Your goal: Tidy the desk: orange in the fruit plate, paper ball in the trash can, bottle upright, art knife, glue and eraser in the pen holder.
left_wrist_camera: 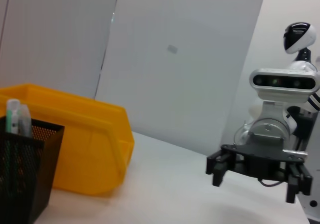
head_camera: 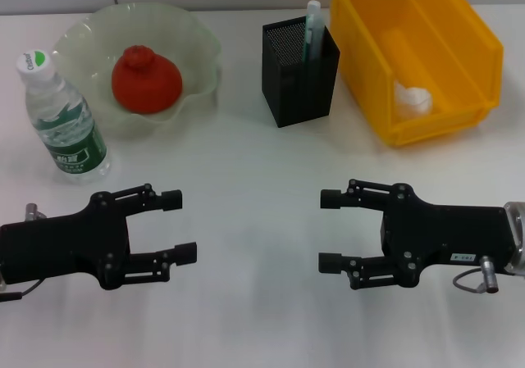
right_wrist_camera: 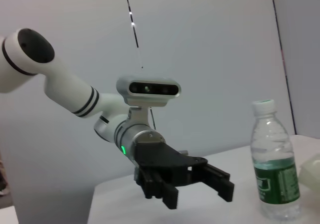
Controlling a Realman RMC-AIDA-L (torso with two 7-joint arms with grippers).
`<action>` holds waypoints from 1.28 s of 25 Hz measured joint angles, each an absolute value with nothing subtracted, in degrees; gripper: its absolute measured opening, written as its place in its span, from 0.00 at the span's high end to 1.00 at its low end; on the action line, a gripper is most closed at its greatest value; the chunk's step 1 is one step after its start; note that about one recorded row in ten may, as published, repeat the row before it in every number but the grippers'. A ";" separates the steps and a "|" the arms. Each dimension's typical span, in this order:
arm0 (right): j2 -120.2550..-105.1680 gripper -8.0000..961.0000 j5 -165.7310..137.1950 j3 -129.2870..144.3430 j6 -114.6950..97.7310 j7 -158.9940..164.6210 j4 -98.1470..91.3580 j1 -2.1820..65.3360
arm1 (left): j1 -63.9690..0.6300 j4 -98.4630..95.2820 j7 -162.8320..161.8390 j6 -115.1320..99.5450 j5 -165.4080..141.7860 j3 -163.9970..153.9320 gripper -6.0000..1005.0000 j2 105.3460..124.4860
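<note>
White desk [head_camera: 246, 179]: pen holder [head_camera: 299, 73] contents mostly hidden, grippers idle

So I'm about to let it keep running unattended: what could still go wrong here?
The bottle stands upright close beside the left gripper, so a careless swing could topple it. The right gripper and the left face each other, both open and low over the table; moving inward together, they might collide. Sticks poke out of the pen holder, which an arm passing over might snag.
</note>
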State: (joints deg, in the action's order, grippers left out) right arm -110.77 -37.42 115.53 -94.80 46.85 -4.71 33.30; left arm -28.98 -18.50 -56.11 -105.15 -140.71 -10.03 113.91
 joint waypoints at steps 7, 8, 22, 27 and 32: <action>-110.59 0.13 -37.65 115.64 -93.57 46.47 -4.34 33.77 | -28.99 -19.13 -56.32 -105.16 -140.71 -10.56 0.19 113.93; -110.54 0.13 -37.65 115.65 -93.36 46.47 -4.34 33.80 | -28.96 -19.41 -56.28 -105.17 -140.72 -10.63 0.19 114.10; -110.38 0.13 -37.71 115.49 -92.35 46.33 -4.21 33.84 | -29.18 -19.43 -56.04 -105.19 -140.80 -11.33 0.19 114.25; -110.38 0.13 -37.71 115.48 -92.36 46.31 -4.21 33.75 | -29.18 -19.42 -55.95 -105.23 -140.80 -11.34 0.19 114.25; -110.39 0.13 -37.71 115.48 -92.36 46.31 -4.25 33.68 | -29.18 -19.43 -55.91 -105.29 -140.80 -11.34 0.19 114.25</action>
